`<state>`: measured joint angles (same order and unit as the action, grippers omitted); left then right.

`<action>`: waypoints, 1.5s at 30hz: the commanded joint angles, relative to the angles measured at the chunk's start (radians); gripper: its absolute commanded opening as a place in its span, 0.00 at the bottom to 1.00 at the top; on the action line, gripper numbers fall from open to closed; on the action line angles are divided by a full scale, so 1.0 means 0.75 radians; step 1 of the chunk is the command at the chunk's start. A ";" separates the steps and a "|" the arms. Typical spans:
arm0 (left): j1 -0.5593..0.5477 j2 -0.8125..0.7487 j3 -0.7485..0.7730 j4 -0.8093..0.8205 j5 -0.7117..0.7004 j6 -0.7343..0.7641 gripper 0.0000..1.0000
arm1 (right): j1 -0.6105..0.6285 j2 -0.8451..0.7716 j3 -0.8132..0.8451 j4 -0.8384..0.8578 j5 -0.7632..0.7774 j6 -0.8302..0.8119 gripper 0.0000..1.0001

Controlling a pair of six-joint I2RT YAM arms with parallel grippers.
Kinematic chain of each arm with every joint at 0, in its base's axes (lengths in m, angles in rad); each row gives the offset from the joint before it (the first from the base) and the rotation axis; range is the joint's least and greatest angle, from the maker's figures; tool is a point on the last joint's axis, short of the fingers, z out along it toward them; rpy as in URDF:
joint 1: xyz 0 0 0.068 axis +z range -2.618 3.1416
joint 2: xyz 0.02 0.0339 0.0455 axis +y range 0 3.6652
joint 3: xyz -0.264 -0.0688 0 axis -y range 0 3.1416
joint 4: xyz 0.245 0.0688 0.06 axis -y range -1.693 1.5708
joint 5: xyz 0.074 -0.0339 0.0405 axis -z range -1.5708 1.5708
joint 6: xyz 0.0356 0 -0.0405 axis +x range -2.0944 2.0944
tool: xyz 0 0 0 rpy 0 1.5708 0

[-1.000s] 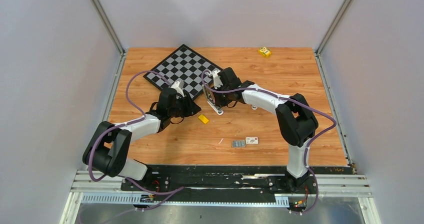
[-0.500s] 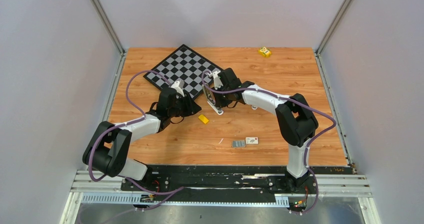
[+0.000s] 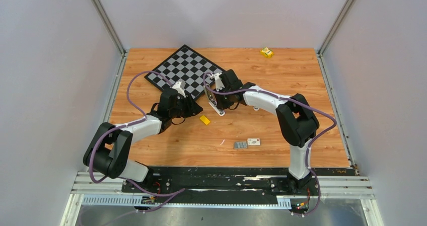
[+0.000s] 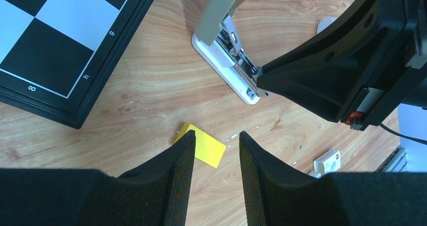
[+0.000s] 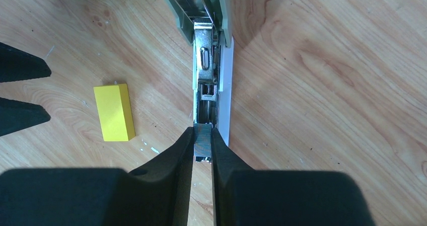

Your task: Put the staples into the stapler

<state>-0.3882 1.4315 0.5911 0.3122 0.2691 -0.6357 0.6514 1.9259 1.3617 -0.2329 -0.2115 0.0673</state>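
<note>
The stapler (image 3: 216, 105) lies open on the wooden table beside the chessboard, its grey-olive top (image 4: 220, 10) raised and its shiny metal tray (image 5: 205, 70) showing over a white base. My right gripper (image 5: 203, 136) is shut on a small grey strip of staples (image 5: 203, 140) and holds it at the near end of the tray. My left gripper (image 4: 215, 141) is open and empty, low over the table to the left of the stapler, above a yellow block (image 4: 207, 149). More staples (image 3: 240, 145) lie on the table near the front.
A chessboard (image 3: 185, 71) lies at the back left, its edge close to the stapler. A small white labelled box (image 3: 254, 142) sits beside the loose staples. The yellow block (image 3: 204, 119) lies between the arms. Another small yellow object (image 3: 266, 52) is at the far edge.
</note>
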 commanded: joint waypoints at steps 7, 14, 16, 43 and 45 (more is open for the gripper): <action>0.010 0.011 0.001 0.033 0.005 0.016 0.41 | -0.022 0.037 -0.038 -0.020 -0.006 0.003 0.17; 0.010 0.015 0.005 0.036 0.007 0.014 0.41 | -0.031 0.030 -0.040 -0.020 0.009 -0.017 0.17; 0.010 0.015 0.005 0.036 0.007 0.014 0.41 | -0.037 0.026 -0.037 -0.023 0.009 -0.026 0.17; 0.010 0.014 0.010 0.039 0.015 0.011 0.41 | -0.059 0.010 0.070 -0.094 -0.114 -0.068 0.17; 0.010 0.015 0.010 0.037 0.015 0.011 0.41 | -0.060 0.015 0.074 -0.093 -0.114 -0.071 0.17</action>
<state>-0.3882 1.4315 0.5911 0.3130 0.2699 -0.6361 0.6212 1.9305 1.3830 -0.2718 -0.2718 0.0322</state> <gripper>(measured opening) 0.404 0.176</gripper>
